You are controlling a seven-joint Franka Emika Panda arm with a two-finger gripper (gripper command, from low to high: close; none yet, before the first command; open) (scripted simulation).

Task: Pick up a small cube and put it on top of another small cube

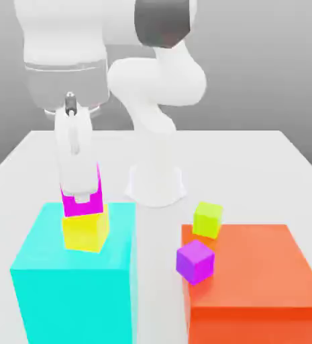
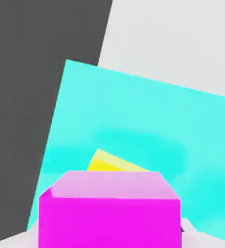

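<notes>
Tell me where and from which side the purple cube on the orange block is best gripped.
Grip the purple cube by two opposite vertical faces, coming straight down from above. It sits on the orange block near the edge at the exterior view's left, turned slightly, so the gripper would likely need to rotate to match its faces. The lime cube stands apart behind it, leaving room for the fingers.

- Exterior view: looks from the front across the table (image 1: 279, 151) toward the arm's base, slightly from above.
- Hand view: looks steeply down, very close over the pink cube (image 2: 109, 213).
- Both share the pink cube, yellow cube (image 1: 84, 232) and cyan block (image 1: 44, 269).
</notes>
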